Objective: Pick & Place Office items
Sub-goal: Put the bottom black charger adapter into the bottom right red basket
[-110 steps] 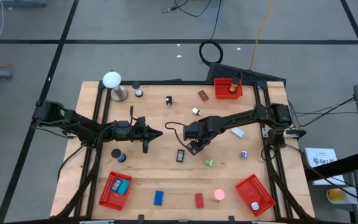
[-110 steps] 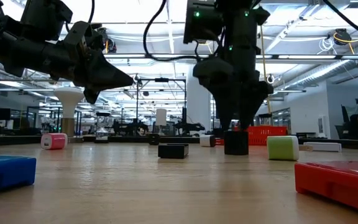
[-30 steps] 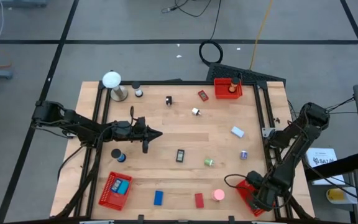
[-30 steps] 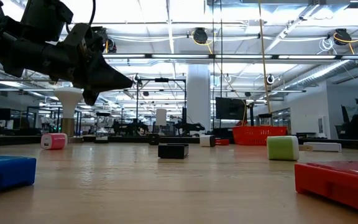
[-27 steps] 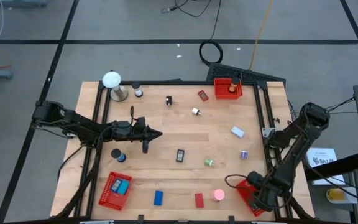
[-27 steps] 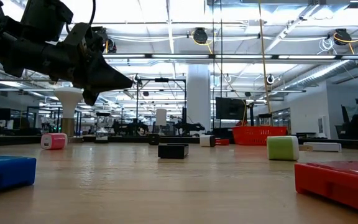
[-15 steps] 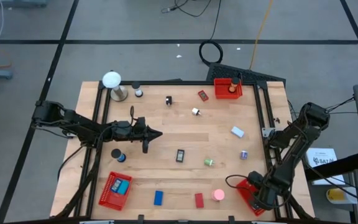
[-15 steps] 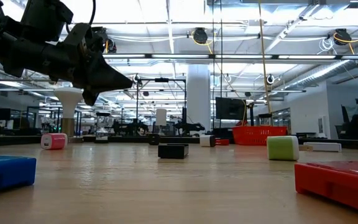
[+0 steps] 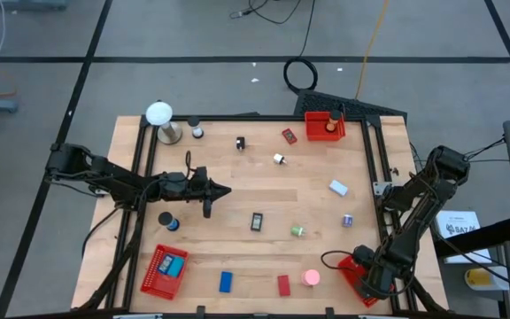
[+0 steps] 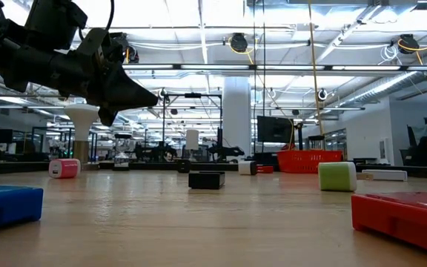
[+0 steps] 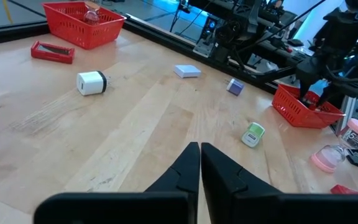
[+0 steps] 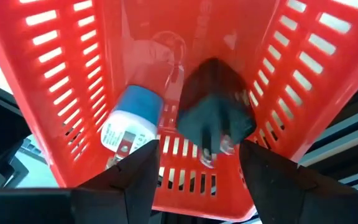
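From the high view I see the wooden worktop [image 9: 237,239] filling the middle of the frame. My left gripper [image 9: 222,191] sits left of centre, its fingers pressed together and holding nothing. My right gripper [image 9: 367,285] is at the lower right, over a red mesh basket [image 9: 347,268]. Loose office items are spread around: a black block [image 9: 257,221] at centre, a green piece [image 9: 297,231] to its right, a pink round piece [image 9: 312,277], a red block [image 9: 283,284] and a blue block [image 9: 226,282] along the lower edge.

In the low view, the left gripper [image 10: 145,94] hangs in the upper left, above the worktop. The black block [image 10: 206,179] lies at centre, the green piece [image 10: 337,176] to the right.

In the left wrist view, the shut fingers [image 11: 191,165] point along bare wood.

In the right wrist view, the spread fingers [image 12: 138,165] frame the basket's floor, where a black clip-like piece [image 12: 215,112] and a blue-and-white cylinder [image 12: 131,124] lie side by side.
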`<state>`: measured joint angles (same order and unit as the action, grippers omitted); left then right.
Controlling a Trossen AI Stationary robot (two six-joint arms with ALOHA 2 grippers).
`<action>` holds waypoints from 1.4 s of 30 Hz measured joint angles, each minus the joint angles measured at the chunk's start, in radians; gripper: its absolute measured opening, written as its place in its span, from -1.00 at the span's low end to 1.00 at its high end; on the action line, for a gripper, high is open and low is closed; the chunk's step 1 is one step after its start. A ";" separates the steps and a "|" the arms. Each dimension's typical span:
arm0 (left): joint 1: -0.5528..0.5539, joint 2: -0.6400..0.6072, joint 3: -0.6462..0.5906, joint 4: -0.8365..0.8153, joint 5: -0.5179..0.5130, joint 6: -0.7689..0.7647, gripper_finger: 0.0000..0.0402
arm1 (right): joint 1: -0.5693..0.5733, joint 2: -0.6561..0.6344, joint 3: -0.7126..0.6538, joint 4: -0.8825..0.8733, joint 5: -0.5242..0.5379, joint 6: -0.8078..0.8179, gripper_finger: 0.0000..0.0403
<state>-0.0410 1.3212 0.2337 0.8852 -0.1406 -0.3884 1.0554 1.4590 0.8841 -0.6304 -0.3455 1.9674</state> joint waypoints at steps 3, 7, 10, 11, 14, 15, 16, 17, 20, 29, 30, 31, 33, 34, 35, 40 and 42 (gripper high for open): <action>0.000 0.000 0.000 0.000 0.000 0.001 -0.91 | 0.000 -0.006 0.000 0.015 -0.006 0.004 0.06; 0.000 0.000 0.000 -0.001 0.000 0.001 -0.97 | -0.004 -0.026 0.000 0.029 -0.007 0.013 0.03; 0.000 0.000 0.000 -0.002 0.000 0.001 -0.98 | -0.013 -0.053 0.000 0.033 0.001 0.015 -0.01; 0.000 0.000 0.000 -0.002 0.000 0.001 -0.97 | -0.015 -0.063 0.000 0.030 0.002 0.015 -0.02; 0.000 0.000 0.000 -0.002 0.000 0.001 -0.92 | -0.016 -0.091 0.000 0.028 0.009 0.015 -0.08; 0.000 0.000 0.000 -0.002 0.000 0.001 -0.91 | -0.016 -0.099 0.001 0.024 0.013 0.014 -0.12; 0.000 0.000 0.000 -0.002 0.000 0.001 -0.91 | -0.015 -0.108 0.003 0.018 0.030 0.014 -0.16; 0.000 0.000 0.000 -0.003 0.000 0.001 -0.92 | -0.015 -0.114 0.006 0.013 0.052 0.008 -0.20; 0.000 0.000 0.000 -0.003 0.000 0.005 -0.98 | -0.020 -0.125 0.022 -0.021 0.117 -0.036 -0.38; 0.000 0.000 0.000 -0.004 0.000 0.009 -0.91 | -0.073 -0.124 0.026 -0.138 0.202 -0.396 -0.97; 0.000 0.000 0.000 -0.004 0.000 0.011 -0.91 | -0.077 -0.124 0.026 -0.150 0.212 -0.453 -0.98; 0.000 0.000 0.000 -0.004 0.000 0.013 -0.93 | -0.081 -0.123 0.026 -0.158 0.218 -0.509 -0.98; 0.000 0.000 0.000 -0.006 0.000 0.013 -0.97 | -0.092 -0.117 0.022 -0.164 0.216 -0.612 -0.98; 0.000 0.000 0.000 -0.008 0.000 0.013 -0.98 | -0.094 -0.110 0.019 -0.165 0.214 -0.661 -0.98; 0.000 0.000 0.000 -0.009 0.000 0.013 -0.99 | -0.094 -0.102 0.016 -0.165 0.213 -0.705 -0.98; 0.000 0.000 0.000 -0.009 -0.015 0.013 -0.93 | -0.094 -0.053 0.013 -0.184 0.215 -0.877 -1.00; 0.000 0.000 0.000 -0.009 -0.019 0.014 -0.93 | -0.094 -0.032 0.012 -0.197 0.214 -0.914 -1.00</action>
<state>-0.0406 1.3212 0.2337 0.8765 -0.1596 -0.3748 0.9615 1.4266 0.8964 -0.8279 -0.1312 1.0531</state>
